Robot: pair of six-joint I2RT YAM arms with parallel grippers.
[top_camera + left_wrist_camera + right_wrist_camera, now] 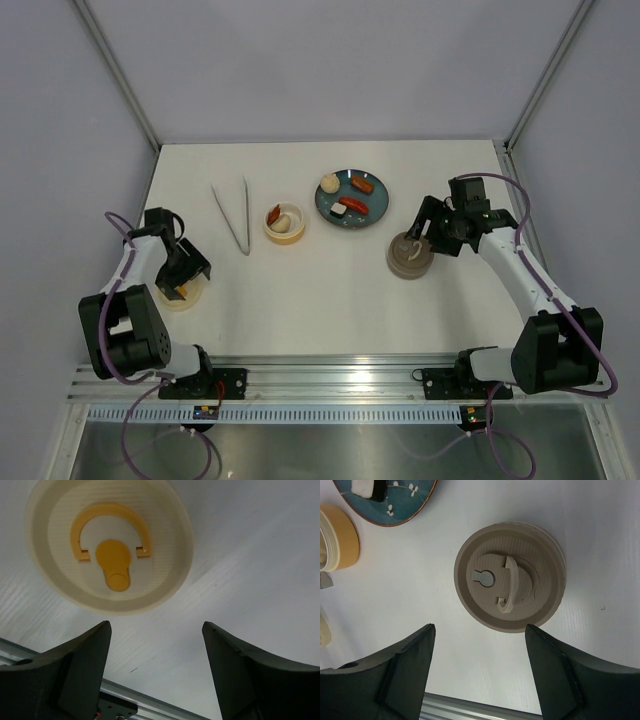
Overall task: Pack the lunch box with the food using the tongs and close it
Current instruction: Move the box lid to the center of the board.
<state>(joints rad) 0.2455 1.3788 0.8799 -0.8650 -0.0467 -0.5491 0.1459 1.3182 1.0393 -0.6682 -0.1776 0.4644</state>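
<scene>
Rails of ribbed aluminium (pixel 330 378) cross the near edge, carrying the black bases of both arms, with a dull metal tray below them. Beyond lies a matte white table (pixel 320 300), faintly streaked in the wrist views. At near left the left gripper (pixel 155 627) hangs with its jaws spread wide, grasping nothing, just short of a round cream plastic lid with an orange half-ring handle (pixel 112 550) lying flat on the table. At near right the right gripper (pixel 480 627) is likewise released, with only bare table between its fingers, just short of a round taupe plastic lid with a folding handle (pixel 510 585). Farther in, left of centre, the slim silver metal tongs (pixel 230 219) lie untouched on the table, their narrow V joined at the near end and open toward the back. Just right of them sits the small round cream-yellow lunch box tub (pixel 268 230), open, with a red-orange sausage piece (pixel 273 214) and a cream bun (pixel 285 224) inside. Beyond it to the right is a round teal ceramic plate (pixel 378 200) bearing a second round cream bun (pixel 329 182), two red-orange sausages (pixel 362 184) and a white-and-black sushi bit (pixel 343 211). Plain pale grey walls (pixel 330 60) close the space on three sides, with slanting metal frame posts (pixel 115 70) at the back corners.
</scene>
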